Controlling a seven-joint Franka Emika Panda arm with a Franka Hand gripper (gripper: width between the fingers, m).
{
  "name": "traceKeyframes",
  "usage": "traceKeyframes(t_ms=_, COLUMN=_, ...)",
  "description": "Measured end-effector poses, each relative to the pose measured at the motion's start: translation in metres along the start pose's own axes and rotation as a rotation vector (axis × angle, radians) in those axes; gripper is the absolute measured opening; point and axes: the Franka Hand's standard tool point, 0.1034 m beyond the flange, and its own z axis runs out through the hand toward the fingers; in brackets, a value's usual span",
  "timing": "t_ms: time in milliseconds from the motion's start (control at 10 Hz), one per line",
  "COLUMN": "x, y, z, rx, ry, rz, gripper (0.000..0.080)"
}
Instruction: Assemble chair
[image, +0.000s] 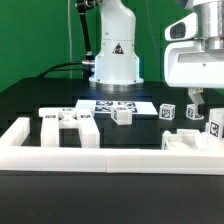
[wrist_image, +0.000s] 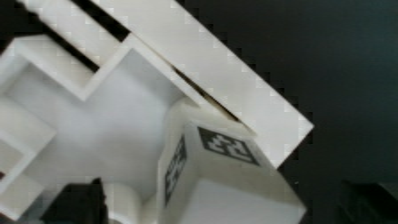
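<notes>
The fingers (image: 194, 104) are hovering over a tagged chair block (wrist_image: 222, 165) on the surface at the exterior view's right. They are apart. Rising straight up is looking wisest, to avoid nudging it.

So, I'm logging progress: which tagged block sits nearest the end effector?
The block directly under the end effector, farthest to the exterior view's right; the rest stand aside.
</notes>
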Motion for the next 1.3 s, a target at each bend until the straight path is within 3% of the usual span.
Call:
traceKeyframes(t_ms=300, x=-0.006, y=-0.002, z=0.002, rx=-0.002, ry=-0.008, rz=-0.376, gripper=0.0649)
traceKeyframes(t_ms=800, x=-0.003, y=0.000, z=0.001, rx=-0.010, ry=-0.003, rz=-0.733, gripper=0.0649)
traceKeyframes(t_ms=1100, x=0.002, y=0.000, z=-0.002, rx=-0.053, ry=-0.003, rz=-0.971, gripper=0.0649)
traceKeyframes(t_ms=1300, x=0.005, y=0.002, z=-0.002, rx=-0.055, ry=-0.004, rz=-1.031, gripper=0.0649)
